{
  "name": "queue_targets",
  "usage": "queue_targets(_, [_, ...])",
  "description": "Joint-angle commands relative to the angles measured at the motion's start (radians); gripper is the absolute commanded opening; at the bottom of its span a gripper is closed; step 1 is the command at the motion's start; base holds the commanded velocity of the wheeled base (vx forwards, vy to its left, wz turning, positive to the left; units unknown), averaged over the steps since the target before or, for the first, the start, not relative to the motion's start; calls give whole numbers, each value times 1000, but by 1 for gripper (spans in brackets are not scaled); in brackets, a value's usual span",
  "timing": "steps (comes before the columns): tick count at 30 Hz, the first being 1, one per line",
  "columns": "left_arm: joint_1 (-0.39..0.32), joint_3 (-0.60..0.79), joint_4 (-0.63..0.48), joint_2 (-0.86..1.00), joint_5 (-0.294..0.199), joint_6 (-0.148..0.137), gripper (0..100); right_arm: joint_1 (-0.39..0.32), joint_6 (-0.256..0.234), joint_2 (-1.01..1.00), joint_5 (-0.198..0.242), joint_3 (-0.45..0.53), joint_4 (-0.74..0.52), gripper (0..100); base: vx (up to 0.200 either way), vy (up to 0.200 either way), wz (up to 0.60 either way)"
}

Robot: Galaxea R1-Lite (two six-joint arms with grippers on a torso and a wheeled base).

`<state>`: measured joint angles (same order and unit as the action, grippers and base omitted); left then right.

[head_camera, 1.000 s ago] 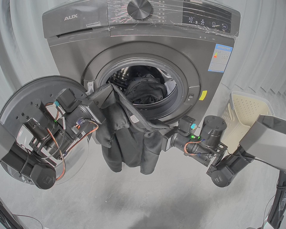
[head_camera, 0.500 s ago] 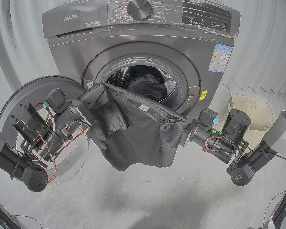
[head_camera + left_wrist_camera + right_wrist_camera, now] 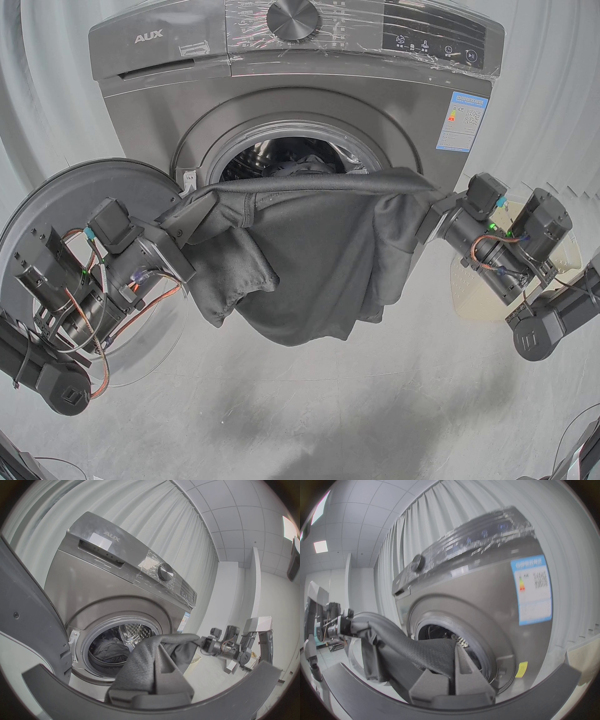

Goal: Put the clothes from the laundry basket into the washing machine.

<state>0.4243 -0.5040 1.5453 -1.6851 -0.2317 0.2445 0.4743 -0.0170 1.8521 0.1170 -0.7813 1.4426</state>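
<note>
Dark garment [image 3: 312,250], long axis left-to-right across washing machine [image 3: 156,119] mouth, 2 ends tight in left gripper [image 3: 195,208] and right gripper [image 3: 433,212]

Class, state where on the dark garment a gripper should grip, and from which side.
Grip the garment by its top edge, at the ends, coming from either side, where the left gripper and right gripper hold it: that edge runs taut across the drum mouth; the rest hangs in loose folds.

Barred across the front by the black garment [image 3: 312,250], stretched taut before the drum opening [image 3: 294,150]. Narrow gap over its top edge, dark clothes [image 3: 303,167] piled just inside. Hemmed left by the swung-open door [image 3: 81,181], right by the laundry basket [image 3: 475,300]. Open room below, over the floor [image 3: 325,406].
</note>
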Motion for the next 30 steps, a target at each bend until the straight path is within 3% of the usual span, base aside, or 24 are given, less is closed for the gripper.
queue_targets(1, [2,18,1,4,6,-19,0,9,-14,-59,-27,-33,-4,0,0,0,0])
queue_targets(30, [10,-28,-2,24,28,-24,0,38,-29,-82,-53,-3,-4,0,0,0,0])
